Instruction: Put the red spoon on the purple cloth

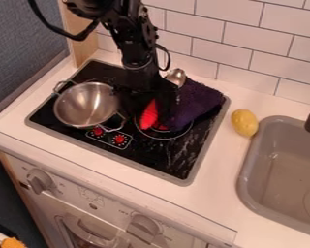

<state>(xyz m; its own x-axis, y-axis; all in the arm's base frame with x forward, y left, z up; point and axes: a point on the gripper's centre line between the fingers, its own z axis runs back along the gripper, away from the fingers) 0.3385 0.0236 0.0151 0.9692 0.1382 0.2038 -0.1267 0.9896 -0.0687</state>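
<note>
White tiles (249, 40) back your stove (142, 150). Your gripper (147, 88) hangs by the red spoon (149, 115); you can't tell its grip.

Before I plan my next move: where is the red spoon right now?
In the camera view, the red spoon is at mid-stovetop, to the right of the metal pot, lying across the left part of the purple cloth.

The pot (86, 104) and small spoon (176, 76) are shiny metal; the stovetop (159, 162) is glossy and smooth. The purple cloth (199, 102) is soft-looking, matt fabric. Smooth tiles (248, 38) back the smooth, pale counter (70, 138); the upright post (82, 38) looks wooden.
</note>
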